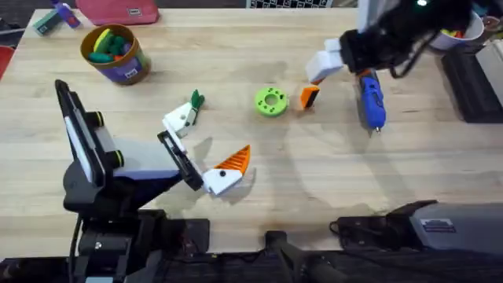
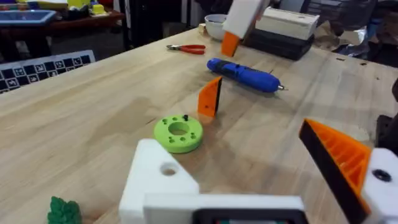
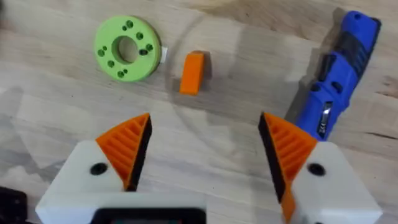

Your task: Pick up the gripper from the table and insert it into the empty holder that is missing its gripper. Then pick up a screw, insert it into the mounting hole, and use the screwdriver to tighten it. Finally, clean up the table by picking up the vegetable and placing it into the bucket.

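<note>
The loose orange gripper (image 1: 310, 97) stands on the table just right of a green disc (image 1: 271, 101). My right gripper (image 1: 322, 67) hovers open above it, and its orange pads (image 3: 127, 146) frame the wedge (image 3: 192, 72) from behind. The blue screwdriver (image 1: 371, 98) lies to the right. My left gripper (image 1: 203, 145) is open near the table's middle. Its far finger is the bare white holder (image 1: 182, 118), and its near finger carries an orange wedge (image 1: 234, 161). The green vegetable (image 1: 196, 100) lies beside the holder. At the far left stands the bucket (image 1: 114, 53).
A small dark screw sits on the green disc (image 2: 178, 132). Red-handled pliers (image 2: 186, 48) and a white bowl (image 2: 214, 25) lie at the far right. A dark box (image 1: 471, 79) lines the right edge. A pink case (image 1: 118, 11) sits behind the bucket.
</note>
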Available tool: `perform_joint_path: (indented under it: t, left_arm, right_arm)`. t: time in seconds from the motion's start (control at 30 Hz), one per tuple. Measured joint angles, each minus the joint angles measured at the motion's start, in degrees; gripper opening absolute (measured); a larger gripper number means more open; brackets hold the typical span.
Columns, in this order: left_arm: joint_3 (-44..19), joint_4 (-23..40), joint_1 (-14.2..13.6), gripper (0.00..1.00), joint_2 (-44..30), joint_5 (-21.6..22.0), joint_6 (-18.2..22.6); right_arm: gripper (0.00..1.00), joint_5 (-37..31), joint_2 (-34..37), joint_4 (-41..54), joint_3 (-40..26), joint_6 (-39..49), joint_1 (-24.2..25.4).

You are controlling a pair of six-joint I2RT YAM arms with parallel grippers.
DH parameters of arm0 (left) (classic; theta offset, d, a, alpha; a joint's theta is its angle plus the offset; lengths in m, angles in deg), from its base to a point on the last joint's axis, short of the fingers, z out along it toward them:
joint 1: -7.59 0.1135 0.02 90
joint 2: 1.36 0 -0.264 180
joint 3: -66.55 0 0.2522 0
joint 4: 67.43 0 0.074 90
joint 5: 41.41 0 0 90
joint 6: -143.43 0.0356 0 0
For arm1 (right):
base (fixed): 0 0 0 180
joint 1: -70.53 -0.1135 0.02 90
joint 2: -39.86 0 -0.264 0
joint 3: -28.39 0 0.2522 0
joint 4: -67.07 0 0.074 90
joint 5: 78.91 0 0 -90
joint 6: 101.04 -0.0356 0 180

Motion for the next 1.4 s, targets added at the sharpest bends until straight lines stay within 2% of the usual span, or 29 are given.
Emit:
perform_joint_path:
  t: [0.37, 0.7, 0.8, 1.13, 1.27, 1.3, 1.4]
  left_arm:
    - [0.0, 0.0, 0.0, 0.985, -0.01, 0.0, -0.01]
    - [-0.02, 0.0, 0.0, 0.985, 0.0, 0.0, -0.02]
    - [0.0, 0.0, 0.0, 0.985, -0.02, 0.0, -0.01]
    - [0.0, 0.0, 0.0, 0.985, 0.0, 0.0, 0.0]
    - [0.0, 0.0, 0.0, 0.985, -0.01, 0.0, -0.01]
    - [-0.02, 0.0, 0.0, 0.985, -0.02, 0.0, 0.0]
    - [-0.02, 0.0, 0.0, 0.985, -0.02, 0.0, 0.0]
  right_arm:
    - [0.993, -0.2, 12.56, -0.49, -1.83, -2.69, -0.82]
    - [0.983, -0.2, 17.04, -3.2, -1.83, -3.8, -0.82]
    - [0.915, -0.22, 17.4, -3.42, -1.83, -4.73, -0.82]
    - [0.839, -0.24, 17.67, -4.42, -1.85, -6.06, -2.16]
    - [0.757, -0.22, 17.86, -4.53, -1.85, -6.22, -3.28]
    - [0.694, -0.24, 18.15, -4.52, -1.85, -6.25, -3.48]
    - [0.627, -0.24, 18.26, -4.54, -1.85, -6.25, -3.48]
